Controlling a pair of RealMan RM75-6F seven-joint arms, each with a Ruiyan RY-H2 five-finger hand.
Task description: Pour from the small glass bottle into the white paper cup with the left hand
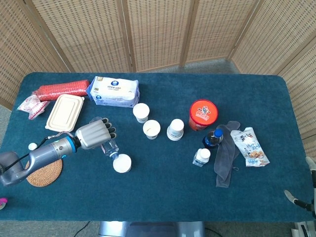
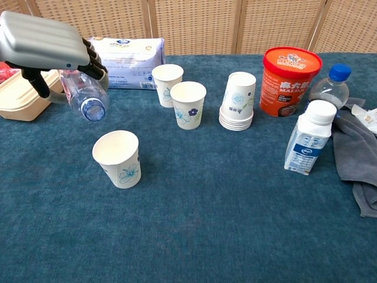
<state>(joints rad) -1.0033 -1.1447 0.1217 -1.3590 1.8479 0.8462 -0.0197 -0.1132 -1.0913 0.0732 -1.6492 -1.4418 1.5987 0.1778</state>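
1. Tissue pack point(image 2: 125, 61) at the back left, beige lunch box point(image 1: 64, 112) beside it.
2. Red tub point(image 2: 291, 73) right of a paper cup stack point(image 2: 238, 101) (nested).
3. Milk bottle point(image 2: 308, 145) just left of the grey cloth point(image 2: 356, 157).
4. Woven coaster point(image 1: 44, 173) near left.

The small clear bottle point(image 2: 84, 97), uncapped, sits tilted mouth-down at the left of the frame, gripped by the left hand point(image 2: 41, 47). Its mouth hangs just above the white floral paper cup point(image 2: 118, 158), standing upright, lower left.
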